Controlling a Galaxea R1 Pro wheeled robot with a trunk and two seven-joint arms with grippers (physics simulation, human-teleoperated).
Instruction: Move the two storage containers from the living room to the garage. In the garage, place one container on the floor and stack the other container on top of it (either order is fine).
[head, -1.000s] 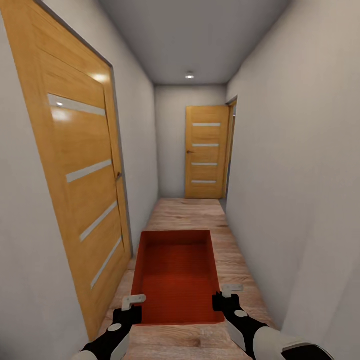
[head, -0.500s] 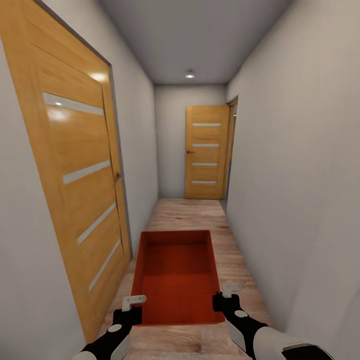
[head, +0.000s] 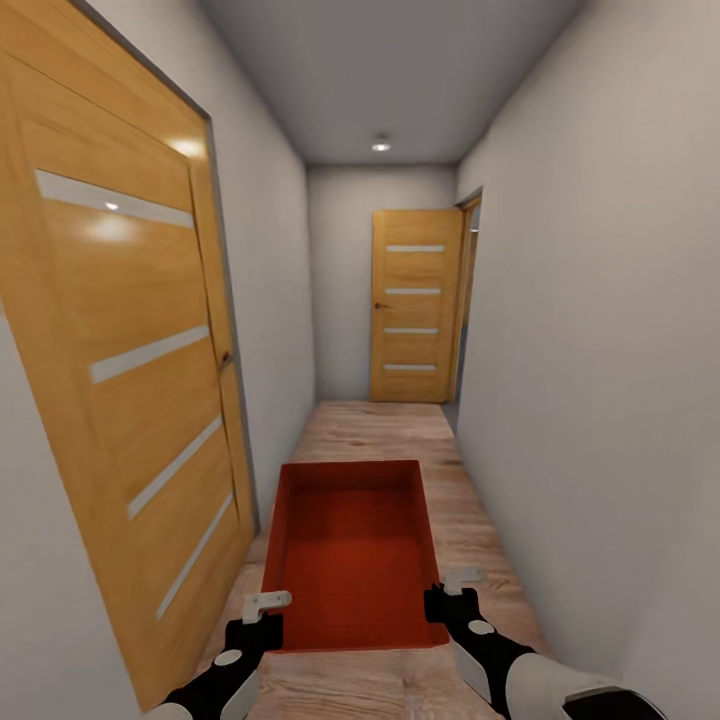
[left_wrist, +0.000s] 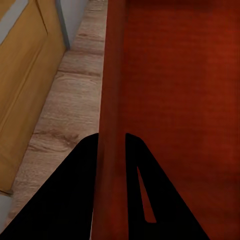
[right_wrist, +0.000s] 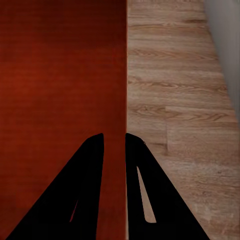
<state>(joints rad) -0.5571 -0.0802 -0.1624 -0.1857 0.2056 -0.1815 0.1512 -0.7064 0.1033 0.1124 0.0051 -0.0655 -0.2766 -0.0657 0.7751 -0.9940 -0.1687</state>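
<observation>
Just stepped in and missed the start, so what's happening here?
The robot is carrying one red-orange storage container down a narrow wood-floored hallway. The left gripper is clamped on the container's left wall and the right gripper on its right wall, holding it out in front, open top up and empty. A wooden door stands close on the left, another door at the hallway's far end. The second container is not in view, and this is not the garage yet.
</observation>
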